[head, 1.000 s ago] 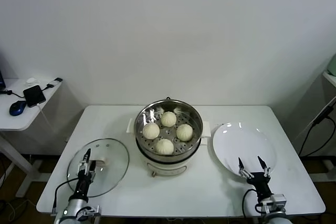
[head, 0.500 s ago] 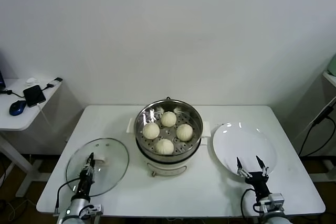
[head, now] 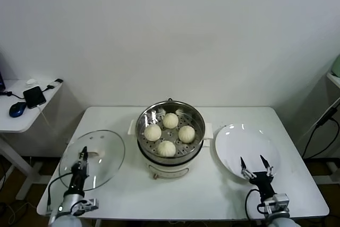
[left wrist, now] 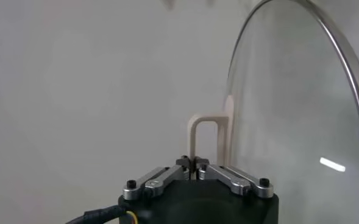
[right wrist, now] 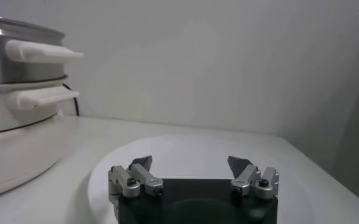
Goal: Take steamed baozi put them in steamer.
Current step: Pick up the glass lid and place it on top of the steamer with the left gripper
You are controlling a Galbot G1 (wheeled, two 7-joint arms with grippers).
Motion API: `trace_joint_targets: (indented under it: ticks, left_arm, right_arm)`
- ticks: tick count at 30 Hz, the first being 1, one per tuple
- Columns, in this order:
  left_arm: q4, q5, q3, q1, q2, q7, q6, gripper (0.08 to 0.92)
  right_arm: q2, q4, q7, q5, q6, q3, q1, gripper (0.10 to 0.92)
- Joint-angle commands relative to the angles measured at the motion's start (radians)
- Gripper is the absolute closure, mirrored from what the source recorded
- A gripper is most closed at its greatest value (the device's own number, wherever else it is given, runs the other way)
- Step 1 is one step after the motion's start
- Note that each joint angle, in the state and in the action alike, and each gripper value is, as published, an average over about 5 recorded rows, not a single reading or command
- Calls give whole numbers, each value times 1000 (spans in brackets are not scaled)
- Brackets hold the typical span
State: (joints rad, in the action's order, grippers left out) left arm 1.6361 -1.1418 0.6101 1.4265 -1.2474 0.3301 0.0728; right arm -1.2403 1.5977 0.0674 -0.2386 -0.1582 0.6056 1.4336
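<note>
Four steamed baozi (head: 169,134) sit in the steamer (head: 170,134); left claw (head: 83,157) clamps the tilted glass lid's handle (left wrist: 206,139); right claw (head: 255,164) gapes empty over the plate (head: 246,144).

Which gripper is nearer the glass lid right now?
Left. The left gripper is shut on the handle of the glass lid, left of the steamer. The right gripper hangs open over the white plate, across the table.
</note>
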Motion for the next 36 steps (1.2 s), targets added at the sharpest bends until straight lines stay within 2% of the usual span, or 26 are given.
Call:
trace_joint_targets:
  ticks: [1,3,6,10,13,18,22,29,36]
  left_arm:
    - [353,143,29,28,82,-234,179,868]
    - [451,167,19,13,110,-319,274,868]
    - [549,160,-27,-36,141,-396,392,868]
    - [585,50,-174,-113,151,-444,494,868]
    - [580,-57,-333,-173,126,-484,566,868]
    - [558,-262,-553,-274,0,-617,651,868]
    - [516,-406,-679,-326,-115,-682,684,868]
    - [406,-530,-780,-333,-265,-690,675,868]
    - [308,-574,-809,-349,-335,-669,666,868]
  right_arm:
    - [7,31,-16,53,43,-4,0,203]
    - [6,33,-16,59,44,-9,0,203]
    - [3,33,-15,63,45,-14,3,203]
    - [1,30,-11,65,40,-20,6,203]
    - [1,28,-9,66,32,-25,7,203]
    - [0,19,-6,64,15,-30,4,203]
    - [2,2,-4,61,-1,-31,4,203]
    - [3,-18,-6,46,-28,-31,17,203]
    - [-4,-28,-13,34,-50,-28,32,203]
